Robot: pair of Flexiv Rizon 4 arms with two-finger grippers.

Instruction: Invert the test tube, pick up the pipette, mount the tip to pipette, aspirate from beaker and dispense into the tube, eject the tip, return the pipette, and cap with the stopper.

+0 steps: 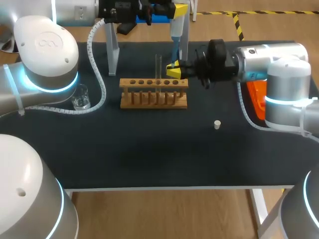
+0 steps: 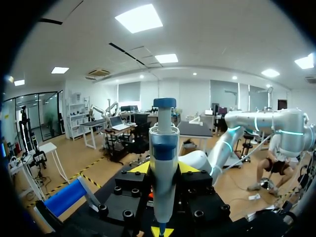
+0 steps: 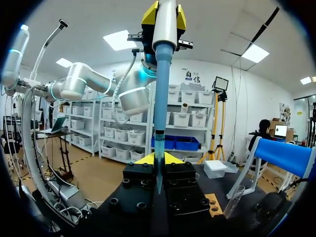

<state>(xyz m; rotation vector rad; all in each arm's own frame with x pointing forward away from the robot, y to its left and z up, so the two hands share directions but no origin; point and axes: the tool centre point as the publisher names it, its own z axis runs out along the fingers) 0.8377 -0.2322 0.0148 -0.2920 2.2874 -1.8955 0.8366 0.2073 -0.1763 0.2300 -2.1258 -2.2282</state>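
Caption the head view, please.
Left end effector and right end effector hold the pipette upright by the rack; stopper lies apart.

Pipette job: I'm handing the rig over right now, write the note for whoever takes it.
Left gripper: shut on the pipette, held above the rack.
Right gripper: shut on the tip, at the pipette's lower end.
Tube stands in the rack; beaker and stopper on the table.
Done: pipette picked up. Left: seat tip, aspirate, dispense, eject, return pipette, cap.
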